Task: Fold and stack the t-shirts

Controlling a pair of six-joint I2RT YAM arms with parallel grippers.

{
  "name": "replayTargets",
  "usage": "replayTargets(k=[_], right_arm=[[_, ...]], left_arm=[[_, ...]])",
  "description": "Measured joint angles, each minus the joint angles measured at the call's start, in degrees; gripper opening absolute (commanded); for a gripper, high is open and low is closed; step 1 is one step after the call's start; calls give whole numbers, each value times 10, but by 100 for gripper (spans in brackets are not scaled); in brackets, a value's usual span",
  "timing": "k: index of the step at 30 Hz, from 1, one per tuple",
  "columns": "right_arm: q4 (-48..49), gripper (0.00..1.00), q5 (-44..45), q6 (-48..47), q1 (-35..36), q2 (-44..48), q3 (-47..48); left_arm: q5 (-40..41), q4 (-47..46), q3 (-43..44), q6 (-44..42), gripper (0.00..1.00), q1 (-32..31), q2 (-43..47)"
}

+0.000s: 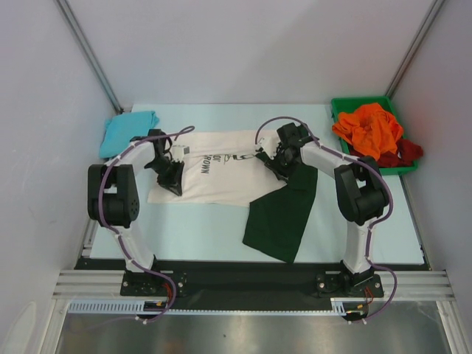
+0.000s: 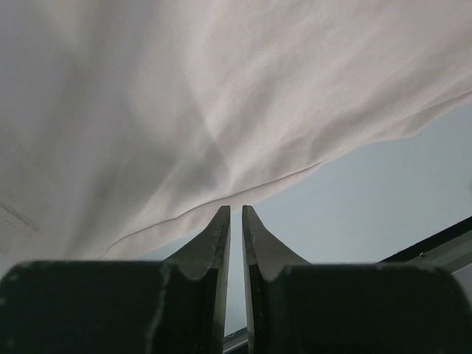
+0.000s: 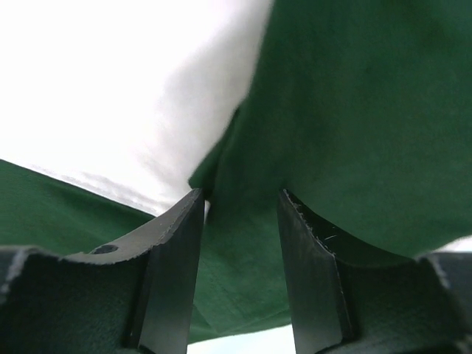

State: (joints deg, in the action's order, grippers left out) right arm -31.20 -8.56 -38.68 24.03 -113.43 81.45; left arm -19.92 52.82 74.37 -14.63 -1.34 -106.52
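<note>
At far left a neatly folded teal cloth t-shirt lies at the back of the pale blue table. Just beside it the left gripper sits on the left edge of the cream cloth t-shirt with dark lettering; its jaws are almost together, a thin slit between them, the tips meeting the hem, and it holds no cloth. The cream garment is spread flat mid-table, print up. Its broad dark green cloth sleeve trails toward the near edge on the right. The right gripper is at the junction of cream body and green sleeve, jaws partly apart with a fold of green cloth between them; a firm hold is not evident. At far right a green plastic bin holds a bunched orange cloth t-shirt, and a dark red cloth t-shirt hangs over its rim. Judgement: the first fold of the cream garment is in hand and stacking has not begun. The next move calls for the left jaws to grip the hem and the right jaws to close on the sleeve, then both arms to carry their edges inward together, keeping the cloth taut and unwrinkled.
</note>
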Motion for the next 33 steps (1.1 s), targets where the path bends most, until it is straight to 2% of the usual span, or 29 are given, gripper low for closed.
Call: replayTargets(k=[5, 13, 33], right_arm=[[2, 52, -8, -12, 19, 4, 0], [16, 50, -10, -27, 47, 30, -12], [20, 50, 10, -19, 12, -12, 10]], left_arm=[[4, -5, -6, 0, 15, 0, -18], [17, -13, -8, 0, 15, 0, -40], [27, -16, -12, 0, 15, 0, -40]])
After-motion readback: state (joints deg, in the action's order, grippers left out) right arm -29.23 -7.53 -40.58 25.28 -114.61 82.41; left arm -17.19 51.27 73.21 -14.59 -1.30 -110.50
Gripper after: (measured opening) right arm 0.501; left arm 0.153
